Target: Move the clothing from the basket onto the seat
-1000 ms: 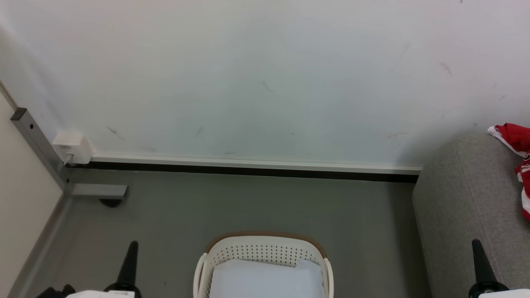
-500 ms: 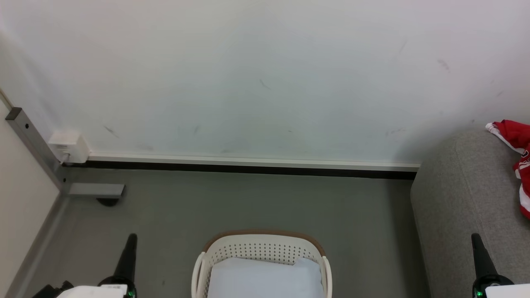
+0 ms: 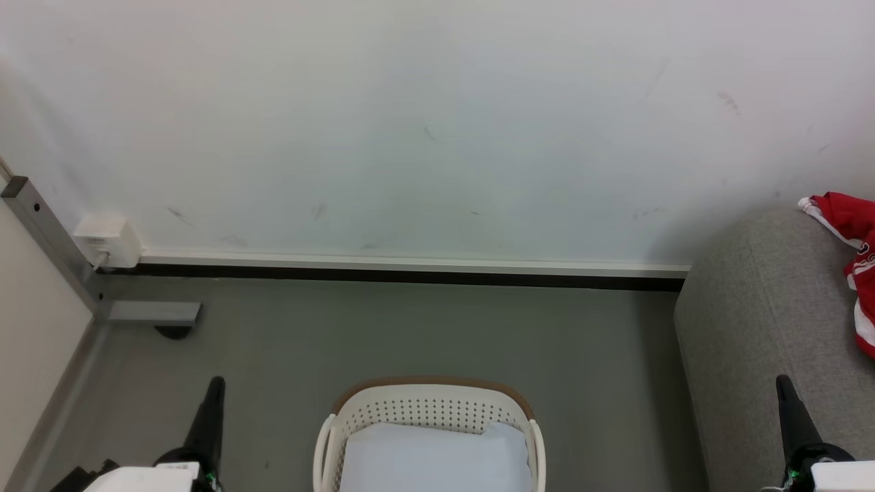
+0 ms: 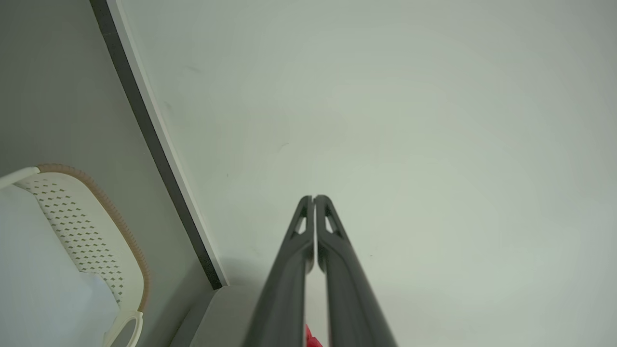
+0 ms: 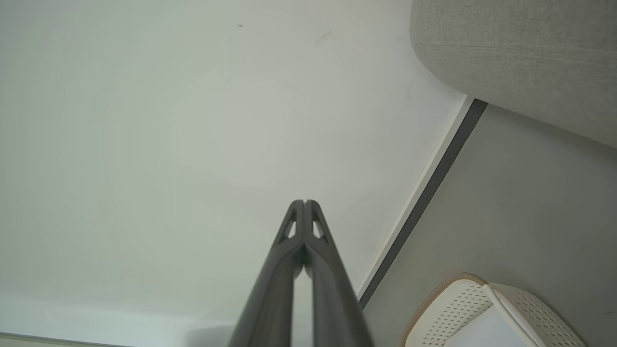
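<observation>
Basket [image 3: 429, 408] appears cleared; clothing [image 3: 846, 213] on seat [image 3: 752, 307].
The camera and both claws have shifted slightly; left claw [image 4: 313, 197] and right claw [image 5: 304, 201] closed tight, empty.

At three o'clock in my head view, the red sports clothing with white trim [image 3: 847, 225] runs off the edge, and its black-and-white patch is too small to read. The light grey woven sofa seat [image 3: 752, 328] beneath it is cropped at three and five o'clock. At six, the white perforated plastic basket [image 3: 427, 410] is cut off, and a pale liner sheet [image 3: 437, 458] hides its floor. My left gripper [image 3: 216, 386] at seven and right gripper [image 3: 783, 386] at five lose their bases below. In my left wrist view, a red sliver [image 4: 312, 342] at six sits mostly behind my fingers.
</observation>
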`<state>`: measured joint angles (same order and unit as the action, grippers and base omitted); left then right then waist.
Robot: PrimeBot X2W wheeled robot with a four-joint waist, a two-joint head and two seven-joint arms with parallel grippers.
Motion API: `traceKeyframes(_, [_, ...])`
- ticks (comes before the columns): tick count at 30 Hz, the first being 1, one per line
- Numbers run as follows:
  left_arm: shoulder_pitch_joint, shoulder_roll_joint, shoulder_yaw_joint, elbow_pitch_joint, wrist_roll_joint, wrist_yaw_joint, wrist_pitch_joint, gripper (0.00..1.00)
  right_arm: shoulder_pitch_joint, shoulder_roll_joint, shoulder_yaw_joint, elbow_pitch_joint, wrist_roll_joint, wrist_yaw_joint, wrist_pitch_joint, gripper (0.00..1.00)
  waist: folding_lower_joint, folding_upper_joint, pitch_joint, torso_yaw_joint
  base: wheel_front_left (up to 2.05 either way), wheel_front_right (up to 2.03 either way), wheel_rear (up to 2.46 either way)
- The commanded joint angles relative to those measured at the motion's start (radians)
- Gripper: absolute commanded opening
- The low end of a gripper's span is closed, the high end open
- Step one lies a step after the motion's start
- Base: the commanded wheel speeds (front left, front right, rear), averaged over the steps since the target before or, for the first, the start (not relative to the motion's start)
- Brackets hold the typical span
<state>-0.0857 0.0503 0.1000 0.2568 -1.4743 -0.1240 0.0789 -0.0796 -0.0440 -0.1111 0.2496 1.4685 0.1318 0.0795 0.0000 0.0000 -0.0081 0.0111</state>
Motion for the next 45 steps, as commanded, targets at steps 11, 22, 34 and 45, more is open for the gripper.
traceKeyframes(11, [-0.023, 0.002, 0.013, -0.010, -0.099, -0.008, 0.027, 0.00, -0.027, -0.010, -0.005, -0.007, 0.099, -0.002, 0.026, 0.00, 0.0000, 0.0000, 0.007, -0.007, 0.00, 0.00, 0.00])
traceKeyframes(22, [-0.028, 0.001, 0.017, -0.013, -0.144, -0.010, 0.039, 0.00, -0.037, -0.010, -0.005, -0.007, 0.145, -0.002, 0.038, 0.00, 0.0000, 0.0000, 0.011, -0.011, 0.00, 0.00, 0.00])
traceKeyframes(34, [-0.027, 0.001, 0.017, -0.013, -0.145, -0.010, 0.039, 0.00, -0.037, -0.010, -0.005, -0.007, 0.145, -0.002, 0.038, 0.00, 0.0000, 0.0000, 0.011, -0.011, 0.00, 0.00, 0.00])
traceKeyframes(45, [-0.027, 0.001, 0.016, -0.013, -0.145, -0.010, 0.039, 0.00, -0.037, -0.010, -0.005, -0.007, 0.145, -0.002, 0.038, 0.00, 0.0000, 0.0000, 0.011, -0.011, 0.00, 0.00, 0.00])
